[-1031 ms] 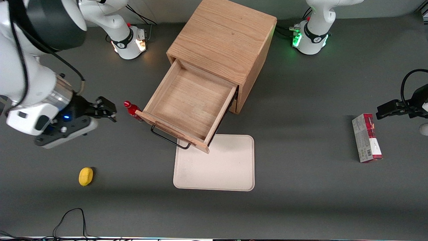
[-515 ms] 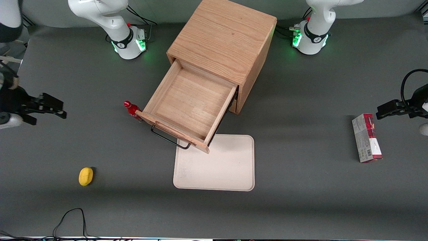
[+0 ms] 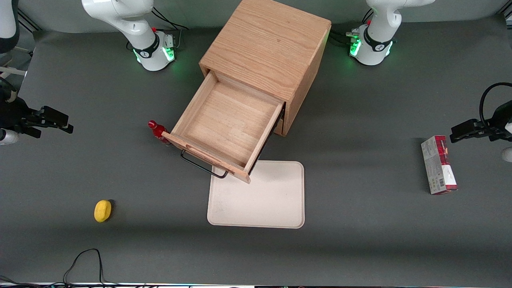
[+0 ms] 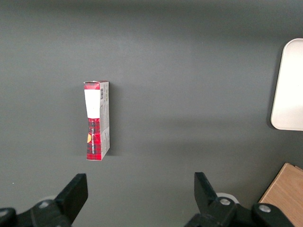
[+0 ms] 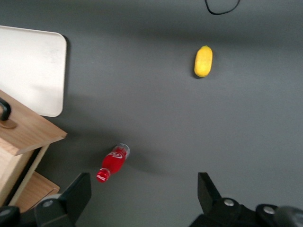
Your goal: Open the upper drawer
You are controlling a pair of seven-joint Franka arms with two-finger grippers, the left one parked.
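Since 1 second ago the gripper (image 3: 52, 122) has drawn away from the cabinet (image 3: 266, 52) to the working arm's end of the counter (image 3: 120, 248), and in the last half second it has barely shifted; its fingers (image 3: 60, 117) stand apart and hold nothing, as the right wrist view confirms with 2 spread fingers (image 5: 75, 191) over bare counter; going across the front view from there come the yellow lemon-like object (image 3: 103, 210), nearer the camera, then the red bottle (image 3: 157, 130) just beside the drawer's front corner, then the upper drawer (image 3: 228, 124), pulled well out of the cabinet with its empty floor showing and its black handle (image 3: 202, 166) over the edge of the cream tray (image 3: 260, 200), and last the red box (image 3: 438, 165) toward the parked arm's end; I judge the opening itself done and the step in hand to be the retreat, so the next move calls for little more than settling clear of the drawer; the front view alone shows the whole open drawer, while the right wrist view shows the bottle standing upright, and the left wrist view gives the box's printed face (image 4: 96, 120).
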